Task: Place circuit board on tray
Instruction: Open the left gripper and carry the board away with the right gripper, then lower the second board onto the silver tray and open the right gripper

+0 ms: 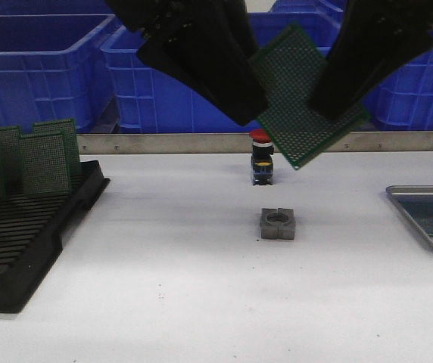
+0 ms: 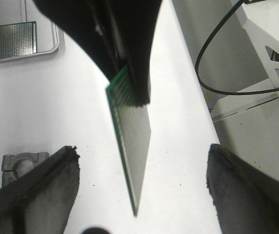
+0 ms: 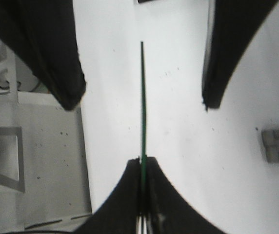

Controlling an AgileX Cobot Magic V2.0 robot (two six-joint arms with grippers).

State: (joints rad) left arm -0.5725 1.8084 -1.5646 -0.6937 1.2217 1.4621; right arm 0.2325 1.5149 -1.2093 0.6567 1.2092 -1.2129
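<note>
Black rack point(image 1: 27, 242) with spare boards sits far left on the table point(image 1: 186, 302); the left claw point(image 1: 224, 83) is spread wide, off the circuit board point(image 1: 307, 94), which hangs tilted in mid-air, pinched by the right claw point(image 3: 143, 195); the tray point(image 1: 428, 219) waits far right, one board already inside

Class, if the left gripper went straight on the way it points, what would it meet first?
Likely the circuit board, held edge-on in the right gripper and between the open fingers of the left gripper; depth unclear.
</note>
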